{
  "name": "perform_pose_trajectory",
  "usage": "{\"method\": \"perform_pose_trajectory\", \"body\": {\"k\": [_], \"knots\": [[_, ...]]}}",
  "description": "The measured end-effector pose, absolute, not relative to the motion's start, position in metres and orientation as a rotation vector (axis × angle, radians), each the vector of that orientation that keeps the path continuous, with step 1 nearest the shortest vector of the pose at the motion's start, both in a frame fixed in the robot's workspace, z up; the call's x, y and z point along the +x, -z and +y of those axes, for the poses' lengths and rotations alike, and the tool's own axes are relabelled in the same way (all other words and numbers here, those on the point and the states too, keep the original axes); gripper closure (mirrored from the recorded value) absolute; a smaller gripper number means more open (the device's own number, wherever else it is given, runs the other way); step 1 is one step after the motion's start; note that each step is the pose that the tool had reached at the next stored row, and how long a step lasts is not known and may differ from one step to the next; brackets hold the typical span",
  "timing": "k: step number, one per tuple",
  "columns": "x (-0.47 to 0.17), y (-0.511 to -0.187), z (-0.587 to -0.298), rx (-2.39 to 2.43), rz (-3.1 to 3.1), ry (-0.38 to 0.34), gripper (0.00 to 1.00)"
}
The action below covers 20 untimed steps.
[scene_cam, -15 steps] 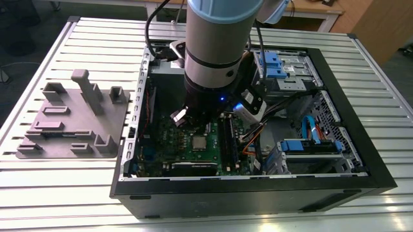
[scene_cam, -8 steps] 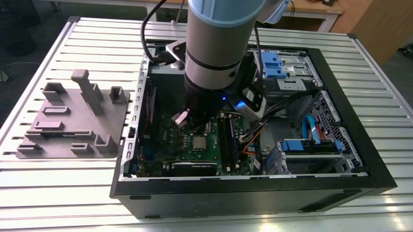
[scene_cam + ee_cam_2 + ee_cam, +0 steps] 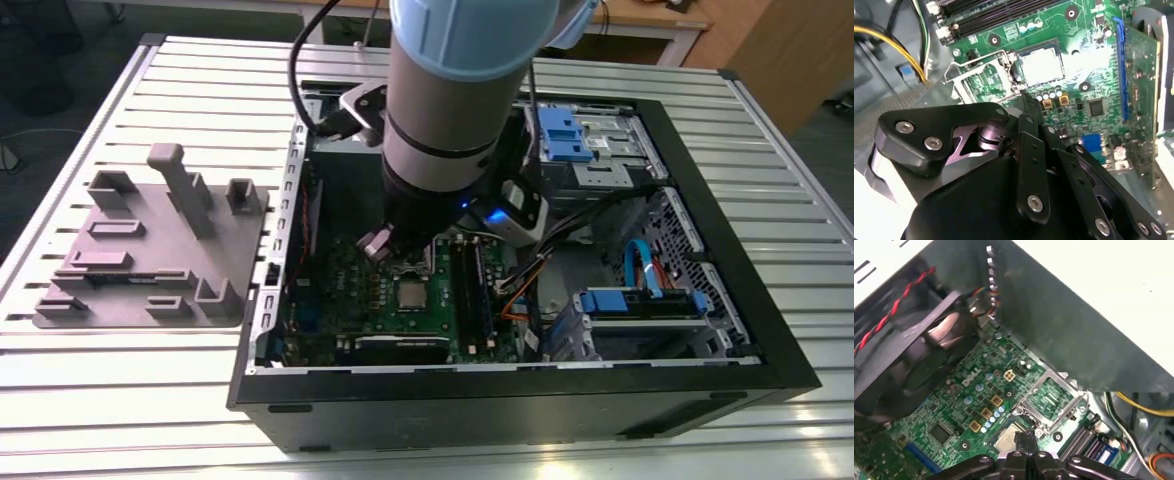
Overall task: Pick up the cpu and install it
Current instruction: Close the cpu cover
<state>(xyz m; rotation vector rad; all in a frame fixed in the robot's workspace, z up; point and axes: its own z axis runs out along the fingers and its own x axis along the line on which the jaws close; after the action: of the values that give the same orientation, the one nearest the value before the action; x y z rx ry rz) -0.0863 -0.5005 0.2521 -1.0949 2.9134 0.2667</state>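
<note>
Where the cpu is: the cpu lies flat in its socket on the green motherboard, silvery top up, with the hinged metal retention frame swung open just beside it. In the exterior view it shows as a small pale square in the middle of the board.

Pincer: the pincer hangs just above the board, close to the chip, fingers pressed together with nothing between them. It does not look to be touching the chip.

How it stands: to my eye the chip is already seated and the frame not yet closed over it.

Handling the chip: I'd judge it light, thin and rigid, with a smooth metal lid that could slip. The underside and the socket contacts are likely delicate. Best taken by two opposite edges and kept level, never pressed at an angle.

Case: the black computer case lies on its side, open upward, crowded with cables, blue drive brackets and a black fan near the socket, so there is little room around the arm.

Desk: a ribbed pale metal desk carries the case, with a grey plastic plate of upright blocks towards the exterior view's left.

Room: dark floor and light wooden furniture behind.
</note>
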Motion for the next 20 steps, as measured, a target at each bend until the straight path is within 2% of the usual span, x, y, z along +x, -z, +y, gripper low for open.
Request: {"method": "perform_pose_trajectory", "body": {"k": [6,14,20], "knots": [[-0.083,-0.248,-0.501,-1.214,2.872,-0.274,0.90],[-0.058,-0.245,-0.500,-1.209,2.859,-0.330,0.90],[-0.053,-0.244,-0.500,-1.208,2.858,-0.334,0.90]]}}
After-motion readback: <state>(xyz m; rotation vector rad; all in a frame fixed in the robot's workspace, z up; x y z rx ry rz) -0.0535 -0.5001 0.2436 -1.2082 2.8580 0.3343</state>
